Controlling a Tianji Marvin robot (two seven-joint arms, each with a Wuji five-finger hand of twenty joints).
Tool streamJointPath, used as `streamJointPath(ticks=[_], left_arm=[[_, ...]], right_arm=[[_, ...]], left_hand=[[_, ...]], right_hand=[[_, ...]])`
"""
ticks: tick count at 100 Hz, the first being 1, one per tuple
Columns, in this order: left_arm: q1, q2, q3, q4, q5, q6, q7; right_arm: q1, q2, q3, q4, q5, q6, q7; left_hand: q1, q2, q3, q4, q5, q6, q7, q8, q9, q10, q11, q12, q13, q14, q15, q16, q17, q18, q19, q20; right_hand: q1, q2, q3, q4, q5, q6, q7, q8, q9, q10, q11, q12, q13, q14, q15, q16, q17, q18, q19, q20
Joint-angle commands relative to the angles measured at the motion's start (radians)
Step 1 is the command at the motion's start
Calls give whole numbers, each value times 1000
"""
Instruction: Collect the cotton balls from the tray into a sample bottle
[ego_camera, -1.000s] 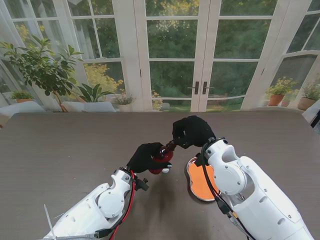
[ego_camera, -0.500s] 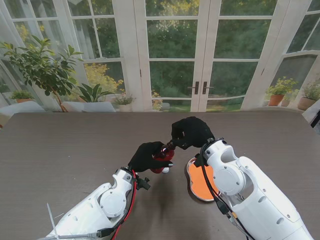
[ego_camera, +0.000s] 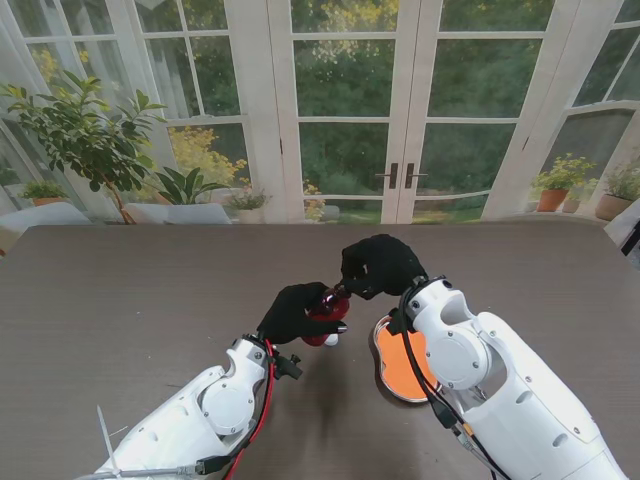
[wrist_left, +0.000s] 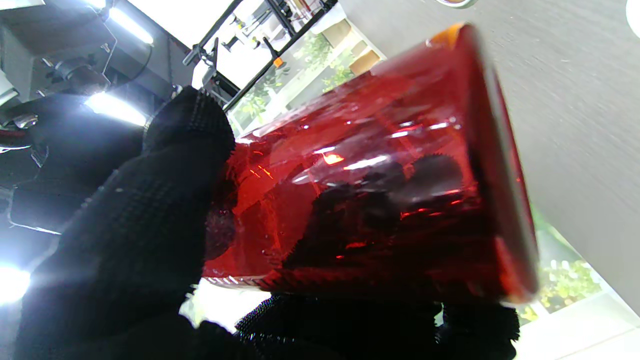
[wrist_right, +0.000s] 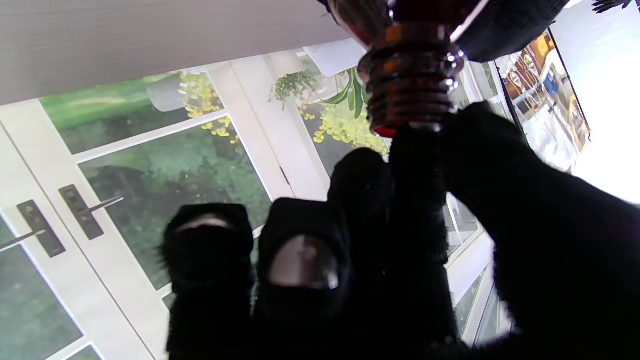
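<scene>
My left hand (ego_camera: 293, 312) is shut on the red sample bottle (ego_camera: 328, 305), held tilted above the table with its neck toward the right hand. In the left wrist view the bottle (wrist_left: 380, 200) fills the frame, with gloved fingers (wrist_left: 150, 225) wrapped round it. My right hand (ego_camera: 380, 264) sits at the bottle's mouth. Its thumb and fingertips (wrist_right: 415, 165) are pinched together against the threaded neck (wrist_right: 410, 85), and no cotton shows between them. One white cotton ball (ego_camera: 331, 340) lies on the table just under the bottle. The orange tray (ego_camera: 398, 362) is nearer to me, partly under the right forearm.
The dark table (ego_camera: 120, 300) stretches wide on both sides. Glass doors and potted plants (ego_camera: 90, 135) stand beyond its far edge. Both white forearms come up from the near corners, the right one (ego_camera: 500, 390) covering part of the tray.
The right hand has crept slightly left, closer onto the bottle's mouth. The left hand and bottle have barely shifted.
</scene>
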Motion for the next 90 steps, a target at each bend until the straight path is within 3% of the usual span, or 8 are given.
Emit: streamJointPath(ticks=[1, 90], left_arm=[[-3, -11, 1, -2, -3, -3, -14], [-7, -19, 2, 1, -9, -2, 4]], right_arm=[[-4, -1, -1, -7, 4, -5, 22], [5, 4, 16, -13, 30, -18, 60]], left_hand=[[241, 161, 269, 59, 155, -296, 271, 33, 91, -162, 47, 19, 24, -41, -1, 8, -21, -79, -14, -13], [241, 161, 269, 59, 154, -293, 269, 32, 90, -159, 46, 19, 23, -38, -1, 8, -21, -79, -14, -13]], right_hand=[[18, 14, -6, 24, -16, 25, 6, 24, 20, 4, 18, 14, 21, -25, 34, 7, -1, 16, 54, 20], [-105, 256, -40, 56, -39, 50, -38, 12, -17, 20, -12, -11, 21, -5, 5, -8, -35, 8, 49, 33]])
